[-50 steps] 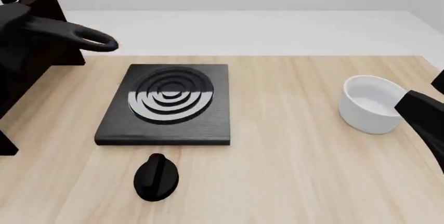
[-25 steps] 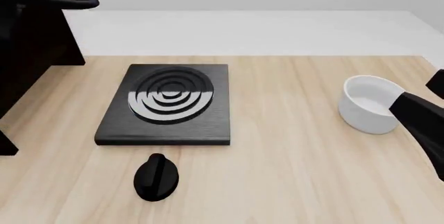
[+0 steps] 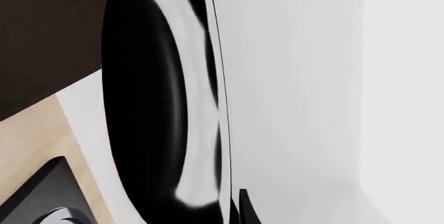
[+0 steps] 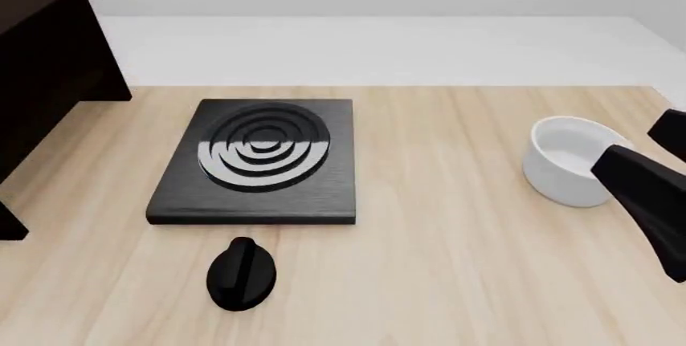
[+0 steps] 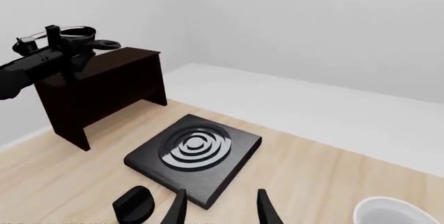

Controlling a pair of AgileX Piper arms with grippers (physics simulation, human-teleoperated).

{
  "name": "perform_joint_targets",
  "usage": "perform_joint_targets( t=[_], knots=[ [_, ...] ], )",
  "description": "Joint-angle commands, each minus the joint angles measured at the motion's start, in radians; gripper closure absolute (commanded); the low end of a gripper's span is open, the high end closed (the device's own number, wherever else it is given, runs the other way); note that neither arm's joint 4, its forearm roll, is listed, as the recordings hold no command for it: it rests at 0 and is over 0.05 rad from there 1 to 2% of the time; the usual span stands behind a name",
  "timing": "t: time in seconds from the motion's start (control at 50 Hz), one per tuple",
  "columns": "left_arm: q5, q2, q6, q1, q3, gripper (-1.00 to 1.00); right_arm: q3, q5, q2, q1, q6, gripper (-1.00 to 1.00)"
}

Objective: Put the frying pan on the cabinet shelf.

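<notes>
The frying pan (image 3: 149, 104) fills the left wrist view, black with a pale glossy inside. From the right wrist view it hangs above the dark cabinet (image 5: 104, 86), its thin handle (image 5: 104, 43) pointing out over the cabinet shelf (image 5: 121, 57). My left gripper (image 5: 61, 49) is shut on the pan. In the front view only the cabinet (image 4: 48, 65) and a dark piece of the pan show at the far left, with the left gripper out of frame. My right gripper (image 5: 220, 211) is open over the table with nothing in it; its arm (image 4: 643, 197) sits at the right edge.
A square black stove plate (image 4: 257, 161) with rings lies mid-table. A black knob (image 4: 241, 274) lies in front of it. A white bowl (image 4: 566, 160) stands at the right, close to the right arm.
The pan's handle rose and moved left almost out of the front view's top corner, carried by the left arm. The right arm crept slightly left toward the bowl.
</notes>
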Motion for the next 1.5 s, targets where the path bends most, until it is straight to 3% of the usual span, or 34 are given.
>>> perform_joint_targets(
  t=[0.02,0.08,0.28,0.58,0.8,1.5],
  knots=[
    [-0.068,0.091,-0.044,0.046,-0.036,1.0,0.011,-0.017,0.016,0.007,-0.004,-1.0],
    [-0.085,0.106,-0.067,0.044,-0.034,1.0,0.012,-0.016,0.017,0.007,-0.007,-1.0],
    [-0.012,0.195,-0.047,0.078,-0.142,1.0,0.021,-0.037,0.037,0.006,-0.017,-1.0],
    [-0.013,0.255,-0.043,0.092,-0.175,1.0,0.053,-0.063,0.048,0.008,-0.024,-1.0],
    [-0.068,0.254,-0.041,0.091,-0.102,1.0,0.054,-0.063,0.047,0.004,-0.026,-1.0],
    [-0.189,0.348,-0.023,0.118,-0.029,1.0,0.066,-0.069,0.055,0.011,-0.033,-1.0]
  ],
)
